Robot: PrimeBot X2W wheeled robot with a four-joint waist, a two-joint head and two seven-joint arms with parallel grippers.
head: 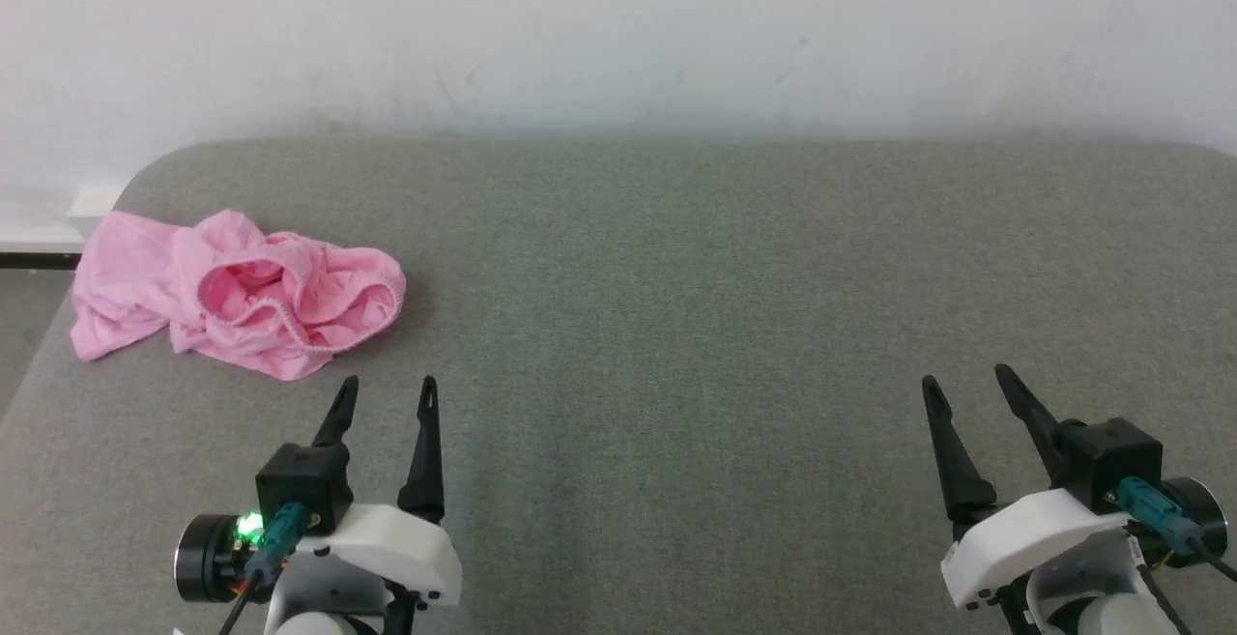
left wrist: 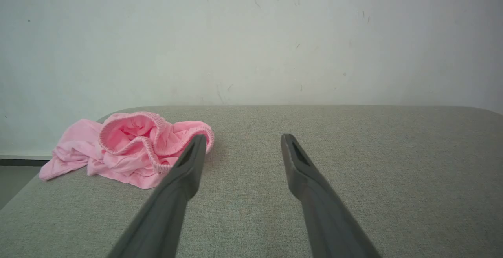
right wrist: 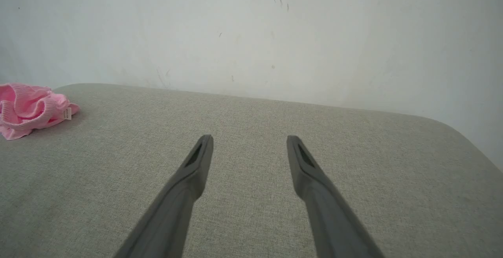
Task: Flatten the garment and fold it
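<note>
**Grippers spread wide, pink garment bunched ahead of the left one**

Head view: the left gripper [head: 388,382] hangs over the grey padded table [head: 676,277] with its two dark fingers parted and nothing between them. The garment [head: 251,292] lies in a crumpled heap just beyond its fingertips and a little to its left, near the table's left edge, with the ruffled elastic opening facing up. The right gripper [head: 966,376] is likewise spread and empty, and the garment is well apart from it, far off to its left. A white wall [head: 618,26] rises behind the table's far edge.

Left wrist view: the left gripper [left wrist: 244,137] has its jaws wide. The garment [left wrist: 129,148] sits ahead and to the left, its edge partly hidden behind the tip of the left finger.

Right wrist view: the right gripper [right wrist: 249,138] shows parted fingers over the table. The garment [right wrist: 27,108] lies far to the left, with a small white tag [right wrist: 67,113] on the side toward the gripper.
</note>
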